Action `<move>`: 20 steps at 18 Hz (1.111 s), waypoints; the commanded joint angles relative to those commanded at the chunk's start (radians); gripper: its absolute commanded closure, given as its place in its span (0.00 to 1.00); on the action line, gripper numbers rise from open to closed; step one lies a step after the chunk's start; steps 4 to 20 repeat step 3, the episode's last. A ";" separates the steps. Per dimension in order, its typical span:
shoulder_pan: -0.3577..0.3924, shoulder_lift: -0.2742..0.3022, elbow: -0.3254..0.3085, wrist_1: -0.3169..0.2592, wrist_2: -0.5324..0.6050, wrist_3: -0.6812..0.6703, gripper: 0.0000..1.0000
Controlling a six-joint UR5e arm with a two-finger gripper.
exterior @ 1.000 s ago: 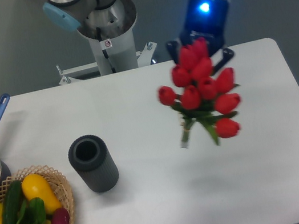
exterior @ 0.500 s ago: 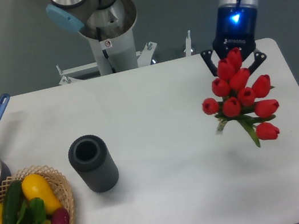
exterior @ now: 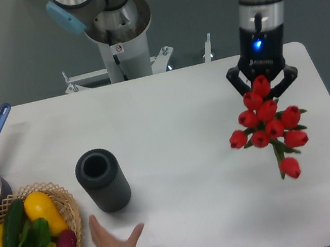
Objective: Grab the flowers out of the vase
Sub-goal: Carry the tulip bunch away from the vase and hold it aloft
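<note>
Flowers out of the vase, hanging under the claw at the worktop's right side

The claw (exterior: 263, 82) grips the flowers (exterior: 269, 124) near the top of the bunch, its jaws closed around them; the bunch hangs straight below it, long axis running down toward the near edge of the worktop (exterior: 170, 116); the vase (exterior: 103, 180) stands empty and upright, well apart to the left; a person's hand (exterior: 114, 240) lies just in front of the vase, so any move leftward looks risky.
</note>
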 joint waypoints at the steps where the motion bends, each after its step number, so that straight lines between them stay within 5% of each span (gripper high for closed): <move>1: -0.008 -0.002 0.008 -0.028 0.025 0.008 0.97; 20: -0.011 -0.005 0.015 -0.058 0.040 0.011 0.97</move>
